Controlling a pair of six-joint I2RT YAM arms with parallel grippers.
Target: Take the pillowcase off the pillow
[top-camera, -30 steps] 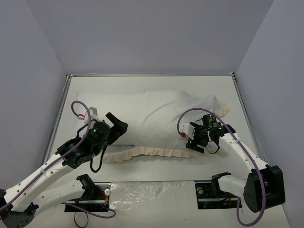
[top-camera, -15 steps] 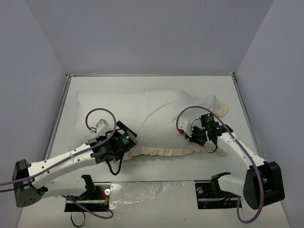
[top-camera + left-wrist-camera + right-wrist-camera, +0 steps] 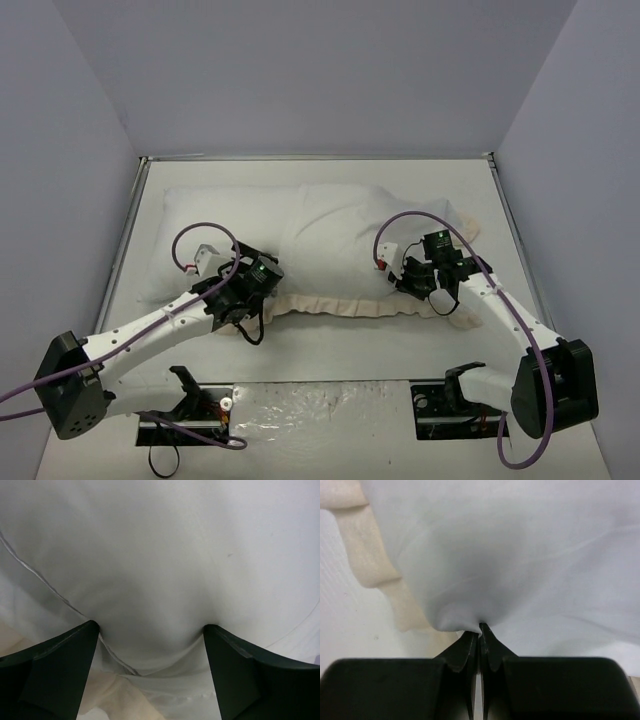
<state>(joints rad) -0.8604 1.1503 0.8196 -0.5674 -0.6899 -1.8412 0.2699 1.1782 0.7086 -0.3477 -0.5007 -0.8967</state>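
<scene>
The pillowcase (image 3: 350,225) lies white face up across the table, its cream frill (image 3: 340,305) along the near edge. The plain white pillow (image 3: 200,225) sticks out of it at the left. My left gripper (image 3: 263,270) presses into the near edge by the frill's left end. In the left wrist view its jaws (image 3: 151,626) stand wide open, white cloth with a seam line bulging between them. Whether that cloth is pillow or pillowcase I cannot tell. My right gripper (image 3: 403,283) is shut on a pinch of the pillowcase's white cloth (image 3: 480,626), beside the frill (image 3: 375,555).
White walls close in the table (image 3: 330,345) at the back and both sides. A metal rail (image 3: 128,230) runs along the left edge and another (image 3: 512,230) along the right. Both arm bases and their purple cables sit at the near edge.
My right gripper has shut on the pillowcase cloth. The left arm has come down onto the pillow's near edge. The frilled near edge has shifted slightly away from the arm bases.
</scene>
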